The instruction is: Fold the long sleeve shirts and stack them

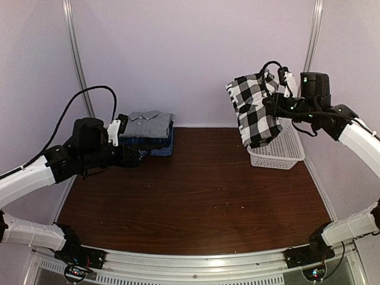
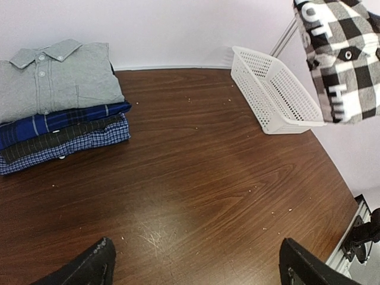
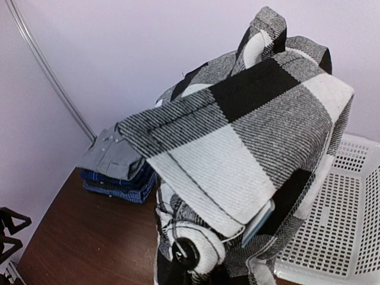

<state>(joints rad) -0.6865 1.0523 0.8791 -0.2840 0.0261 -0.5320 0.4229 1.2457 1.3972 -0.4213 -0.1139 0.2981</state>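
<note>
My right gripper is shut on the black-and-white check shirt and holds it bunched in the air over the near left part of the white basket. In the right wrist view the cloth hides the fingers. A folded stack stands at the table's back left, with the grey shirt on top and dark blue and blue-checked shirts under it. My left gripper is open and empty just in front of the stack, its fingers wide apart above bare wood.
The white lattice basket sits at the back right corner of the brown table. Metal poles stand along the back wall at both sides. Small crumbs dot the wood.
</note>
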